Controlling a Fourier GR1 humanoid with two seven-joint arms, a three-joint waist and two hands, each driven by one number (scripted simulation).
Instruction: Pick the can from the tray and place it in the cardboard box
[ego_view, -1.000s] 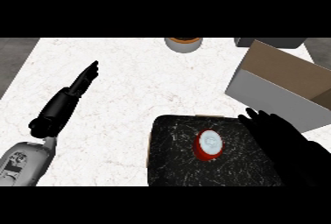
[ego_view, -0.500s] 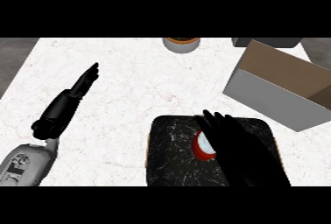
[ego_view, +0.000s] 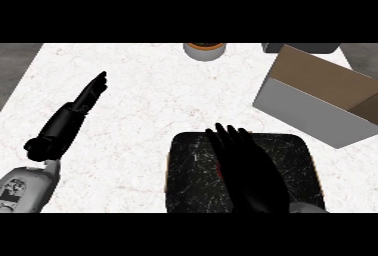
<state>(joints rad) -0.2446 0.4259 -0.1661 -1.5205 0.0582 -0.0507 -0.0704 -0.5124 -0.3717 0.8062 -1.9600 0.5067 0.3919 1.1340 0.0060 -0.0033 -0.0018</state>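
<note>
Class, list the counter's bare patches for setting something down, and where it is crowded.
Bare: the counter's middle, bordered by left hand, far pot, cardboard box and tray; also a strip between left forearm and tray. Crowded: the right side, where box nears tray and the right hand overhangs it.

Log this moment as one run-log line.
right hand open above tray, covering most of can | left hand open, resting at left | cardboard box upper right | can not grasped
</note>
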